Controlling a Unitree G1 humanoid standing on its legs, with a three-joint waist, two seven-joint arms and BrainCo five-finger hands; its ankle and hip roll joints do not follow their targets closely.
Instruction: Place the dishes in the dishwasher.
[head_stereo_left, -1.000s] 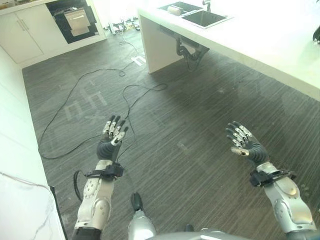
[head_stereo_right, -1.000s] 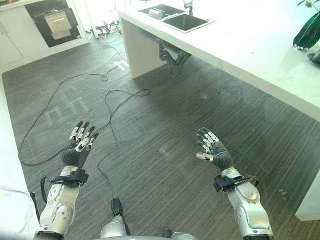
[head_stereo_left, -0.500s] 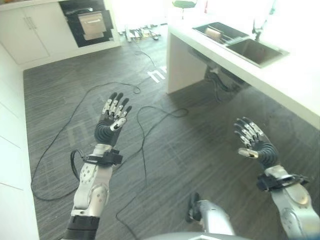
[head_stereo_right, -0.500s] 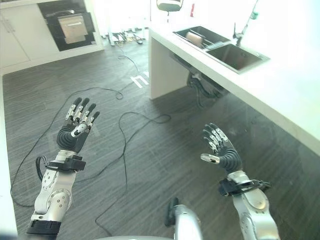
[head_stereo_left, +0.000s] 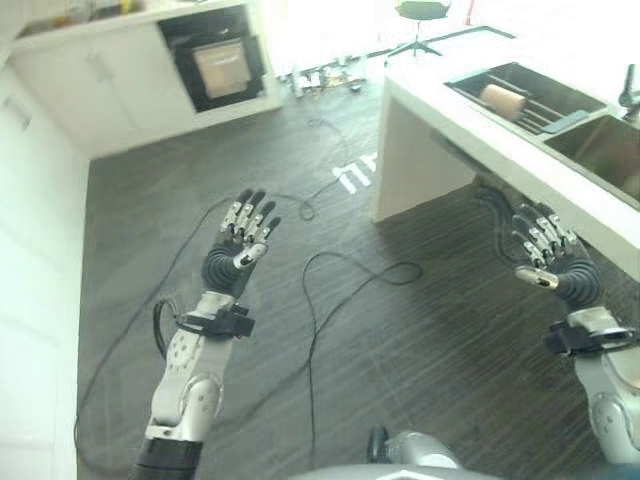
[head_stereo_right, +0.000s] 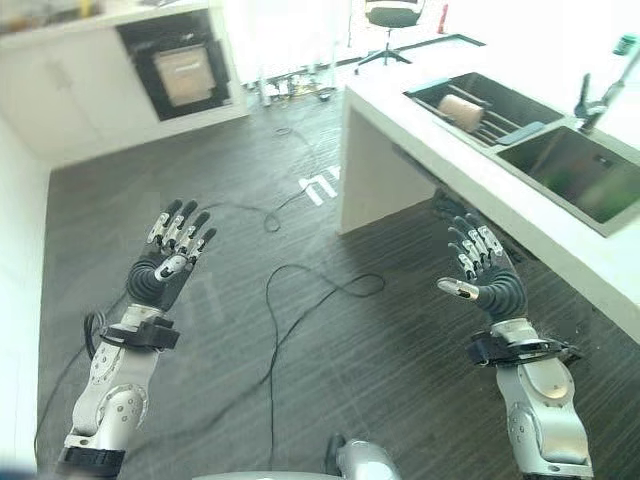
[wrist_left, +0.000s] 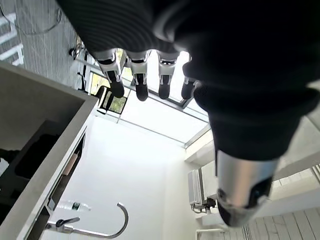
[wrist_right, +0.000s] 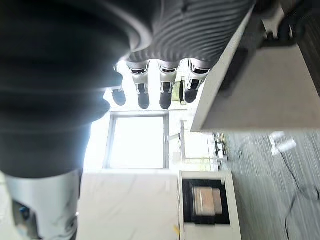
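Left hand (head_stereo_left: 238, 262) raised over the dark floor (head_stereo_left: 300, 250), fingers straight and spread, empty. Right hand (head_stereo_right: 487, 275) raised just beside the white counter (head_stereo_right: 520, 215), fingers straight, empty. Sink (head_stereo_right: 570, 170) set in the counter; a pale cylinder (head_stereo_right: 462, 110) lies in the rack basin next to it. Dishwasher (head_stereo_left: 222, 65) in the far cabinets, well apart from the counter. Left wrist view adds the curved faucet (wrist_left: 107, 222); right wrist view shows the dishwasher front.
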